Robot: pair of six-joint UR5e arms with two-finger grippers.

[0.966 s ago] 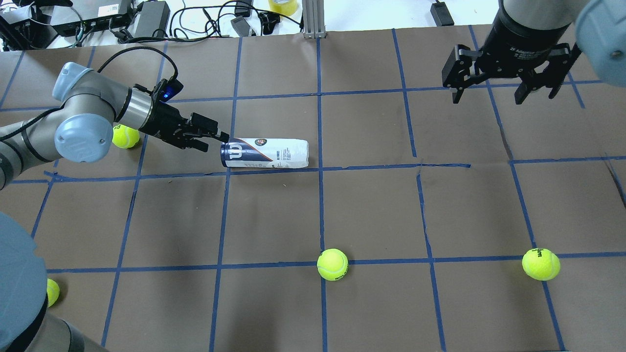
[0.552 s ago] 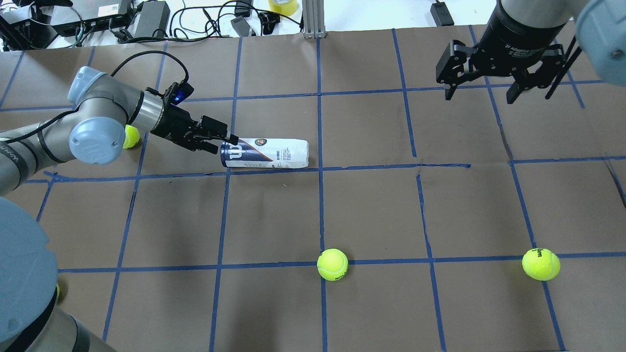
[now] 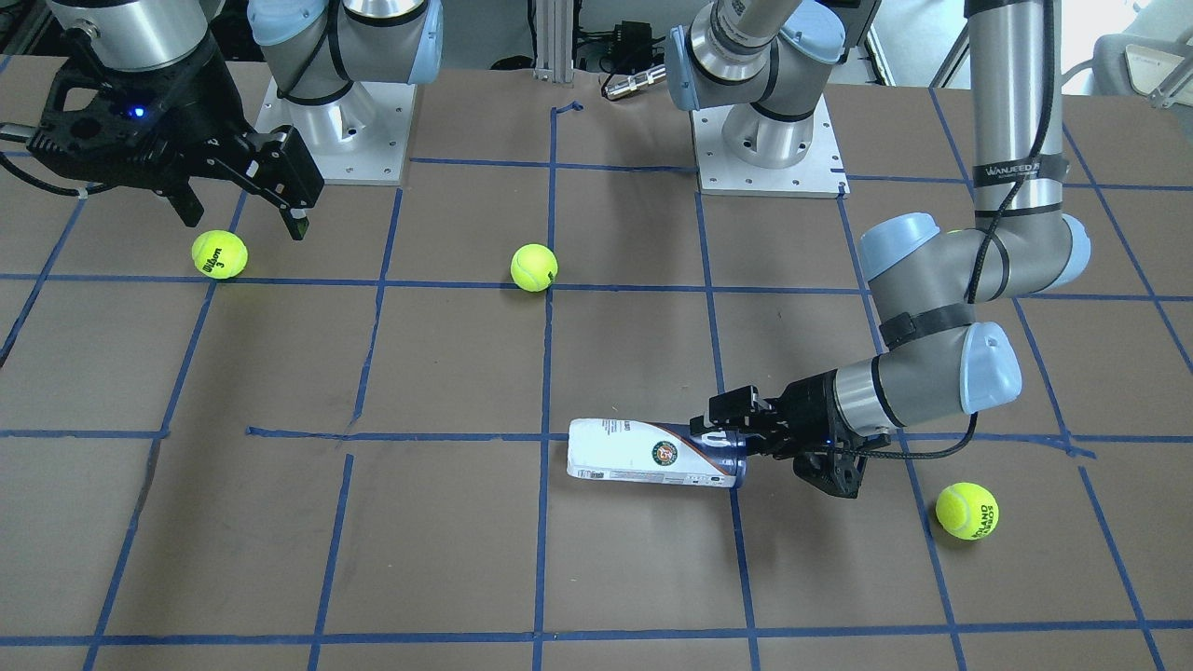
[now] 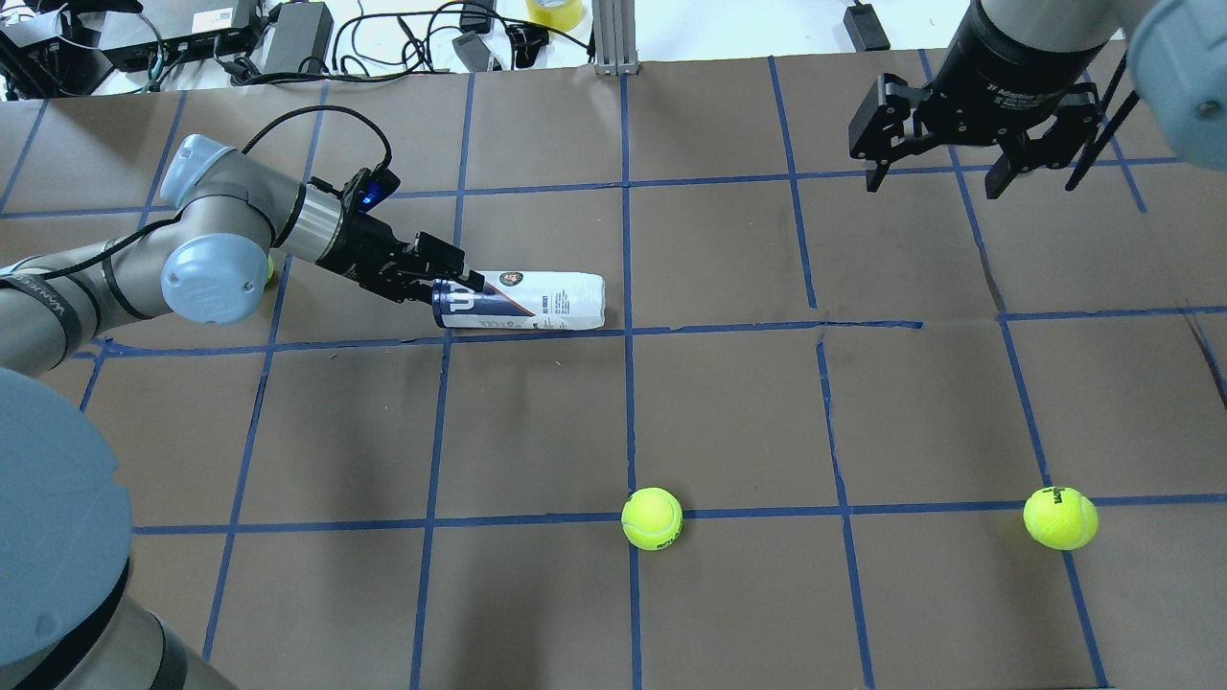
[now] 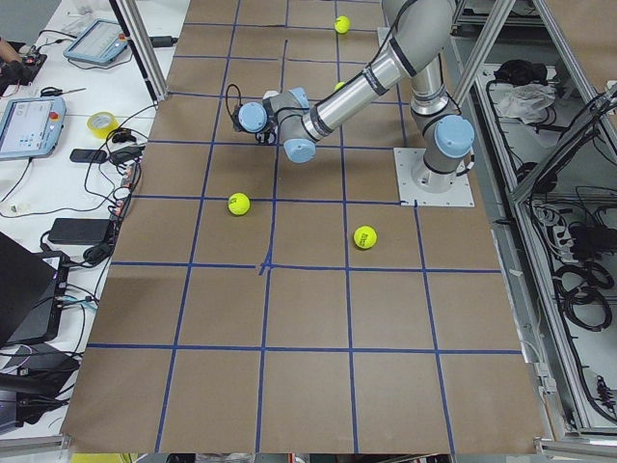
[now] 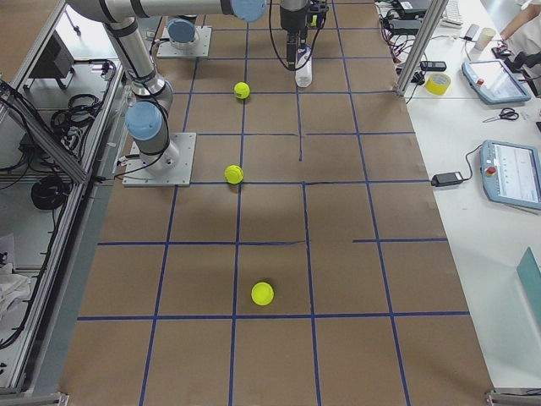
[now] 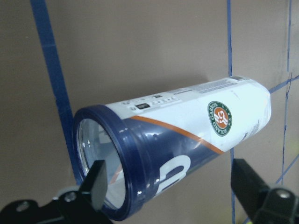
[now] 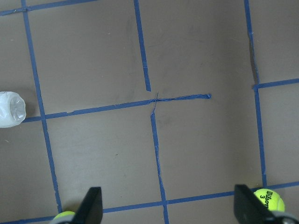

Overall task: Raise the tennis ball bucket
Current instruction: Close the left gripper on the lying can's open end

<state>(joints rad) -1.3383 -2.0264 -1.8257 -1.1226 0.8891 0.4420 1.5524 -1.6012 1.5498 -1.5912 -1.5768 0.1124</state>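
Observation:
The tennis ball bucket [image 4: 522, 300] is a white-and-navy tube lying on its side on the brown table, navy rim end toward my left arm. It also shows in the front view [image 3: 652, 454], in the left wrist view [image 7: 177, 149], and its white end at the edge of the right wrist view [image 8: 9, 109]. My left gripper [image 4: 451, 278] is open, low over the table, with its fingers [image 7: 98, 186] either side of the rim end. My right gripper [image 4: 935, 177] is open and empty, held high over the far right of the table.
Loose yellow tennis balls lie on the table: one at front centre [image 4: 652, 518], one at front right [image 4: 1060, 517], one beside my left arm [image 3: 967, 510]. Cables and power supplies [image 4: 288, 38] lie beyond the table's far edge. Blue tape lines grid the table.
My left gripper has moved right along the table to the tube, so its fingers now straddle the navy rim end. My right gripper has shifted slightly back and left. The tube has not moved.

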